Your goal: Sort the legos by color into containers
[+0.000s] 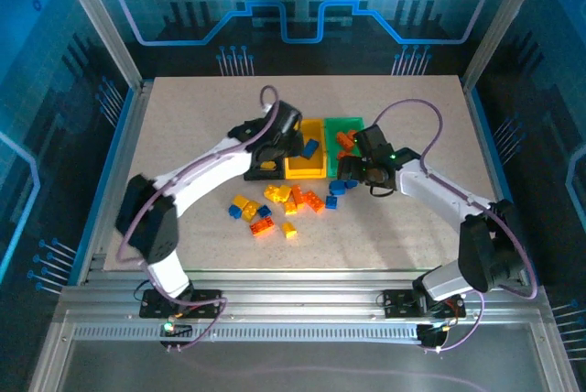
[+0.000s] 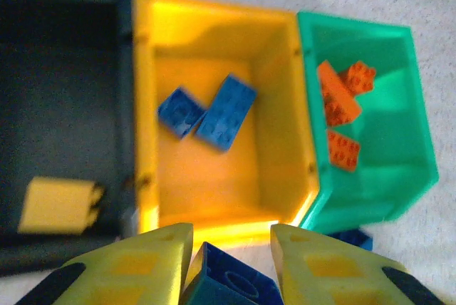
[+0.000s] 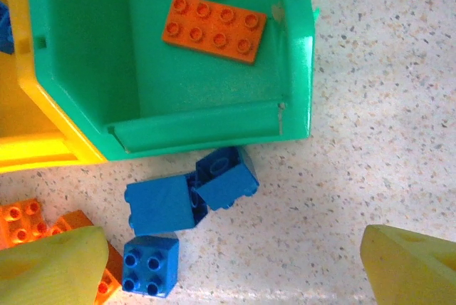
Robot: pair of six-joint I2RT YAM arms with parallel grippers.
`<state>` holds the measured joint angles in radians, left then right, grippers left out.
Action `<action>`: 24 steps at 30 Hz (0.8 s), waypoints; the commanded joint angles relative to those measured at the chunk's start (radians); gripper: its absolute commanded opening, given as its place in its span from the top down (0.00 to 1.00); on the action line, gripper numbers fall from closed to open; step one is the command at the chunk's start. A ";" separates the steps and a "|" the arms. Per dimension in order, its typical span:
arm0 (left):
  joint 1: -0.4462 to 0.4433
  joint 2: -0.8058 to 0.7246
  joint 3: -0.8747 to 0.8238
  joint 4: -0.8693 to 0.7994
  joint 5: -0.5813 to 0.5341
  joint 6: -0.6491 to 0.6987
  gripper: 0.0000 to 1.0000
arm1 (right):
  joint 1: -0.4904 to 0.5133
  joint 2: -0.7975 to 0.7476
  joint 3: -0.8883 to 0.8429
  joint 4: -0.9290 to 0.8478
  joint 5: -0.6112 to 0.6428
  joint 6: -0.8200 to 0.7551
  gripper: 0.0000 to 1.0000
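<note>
Above the near rim of the yellow bin (image 2: 283,98), the left pincer (image 2: 231,248) has its two yellow fingers closed against the sides of a held blue brick (image 2: 228,283). Inside that bin, two flat blue bricks (image 2: 226,111) lie touching, near its left wall. The three bins stand joined wall to wall. The black bin (image 2: 64,70) is on the left, with one yellow brick (image 2: 57,205) near the middle of its near side. The green bin (image 2: 399,141) is on the right, with three orange bricks (image 2: 336,95) towards its far left side.

The right pincer (image 3: 231,273) hangs over the tabletop (image 1: 183,117) just near of the green bin, its fingers spread wide and holding nothing. Between and ahead of them lie three loose blue bricks (image 3: 160,205). Two are clustered together, one of them close up against the bin's near wall, and the third lies just nearer, beside the left finger. An orange brick (image 3: 21,223) lies to their left, by the yellow bin's near edge.

In the top view, the loose pile (image 1: 275,204) of yellow, orange and blue bricks lies near of the bins, between the two arms. Bare tabletop stretches far of the bins and out to the left and right edges, where the frame posts stand.
</note>
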<state>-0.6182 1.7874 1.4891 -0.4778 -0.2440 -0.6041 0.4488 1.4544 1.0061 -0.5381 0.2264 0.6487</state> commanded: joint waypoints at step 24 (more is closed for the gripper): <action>0.013 -0.159 -0.051 0.014 0.041 0.020 0.01 | 0.367 -0.118 -0.097 0.106 -0.118 -0.141 0.07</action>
<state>-0.6094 1.7744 1.5486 -0.5156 -0.2329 -0.5488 0.7517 1.3136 0.9028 -0.4744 0.1188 0.5556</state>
